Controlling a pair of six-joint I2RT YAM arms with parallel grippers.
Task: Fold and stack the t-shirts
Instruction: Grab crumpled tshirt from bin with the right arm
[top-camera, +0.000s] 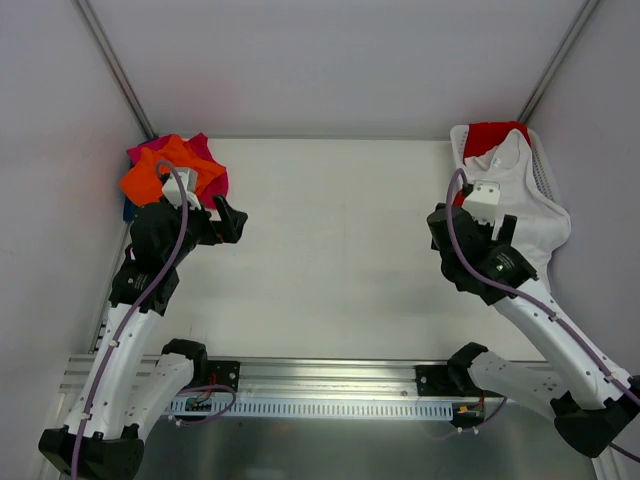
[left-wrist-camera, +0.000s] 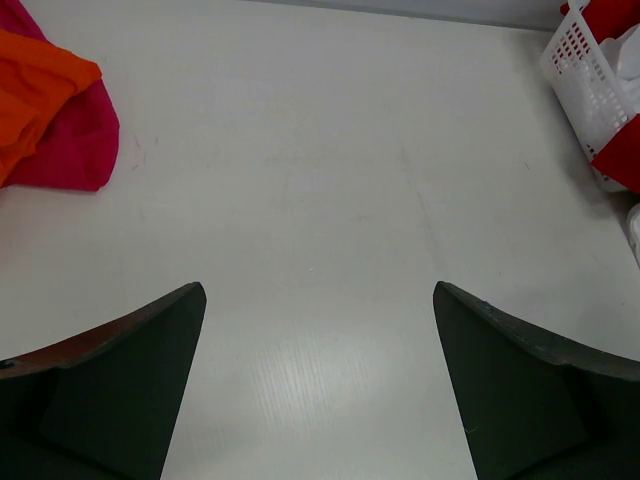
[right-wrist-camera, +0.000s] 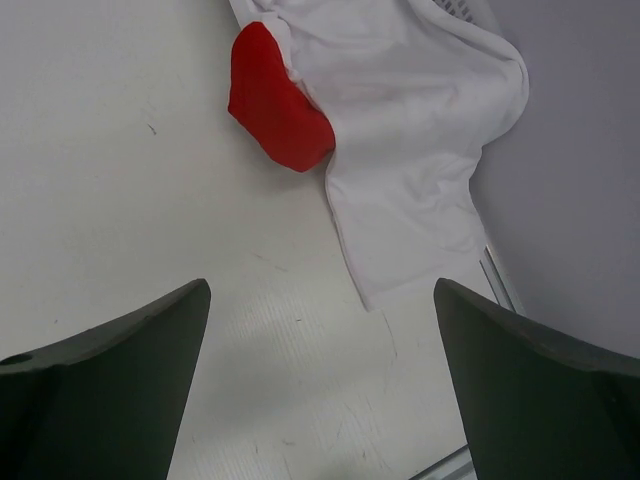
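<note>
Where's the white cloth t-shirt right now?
In the top view the white cloth t-shirt hangs over the white plastic mesh basket at the far right corner of the table, beside the red cloth shirt.

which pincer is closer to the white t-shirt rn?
Right. The right pincer hovers open just short of the white t-shirt; the left pincer is across the table, by the orange t-shirt.

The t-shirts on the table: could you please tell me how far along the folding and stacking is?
Nothing looks done. The soft orange t-shirt and magenta-pink t-shirt lie bunched at the far left; the white cloth t-shirt and red t-shirt spill over the white plastic mesh basket, far right. Nothing is in hand: the left gripper and right gripper are open, empty. All folding and stacking remains.
</note>
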